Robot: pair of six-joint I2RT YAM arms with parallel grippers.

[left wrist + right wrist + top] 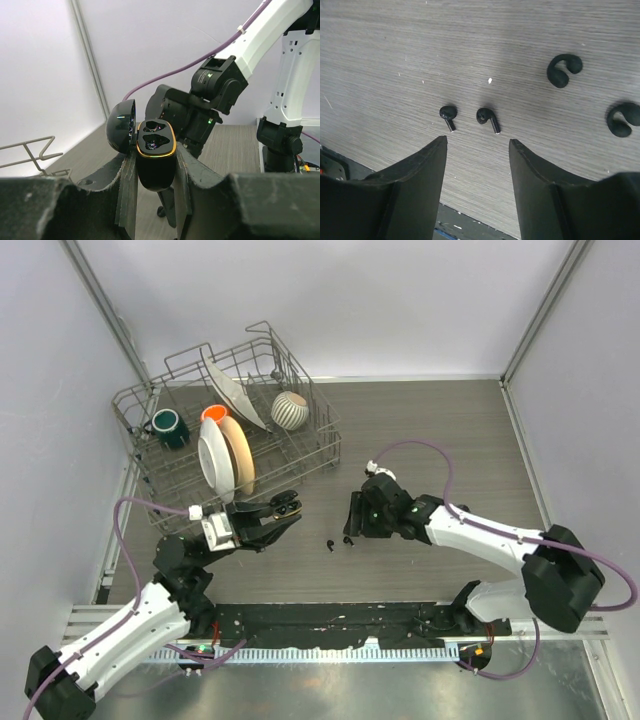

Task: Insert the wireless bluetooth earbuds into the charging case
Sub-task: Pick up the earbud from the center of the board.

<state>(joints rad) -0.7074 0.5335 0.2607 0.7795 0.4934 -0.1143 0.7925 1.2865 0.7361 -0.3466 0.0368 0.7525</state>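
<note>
My left fingers (200,180) grasp the open charging case (156,165), lid (121,125) back and both sockets (155,143) empty, while my right fingers (420,175) hang released above the two black earbuds (487,117) lying on the worktop (395,60), so neither is inserted yet.

Tiny black stemmed earbuds (448,116) (487,119): we count two.
Black curved hook-shaped pieces (563,69) (623,118): we count two.
Glossy black oblong charging case (155,160): we see one.
Grey wire dish rack (322,445): one.
Round white and peach plates (214,465) (240,455) (232,390): we count three.
Dark green mug (168,427): one.
</note>
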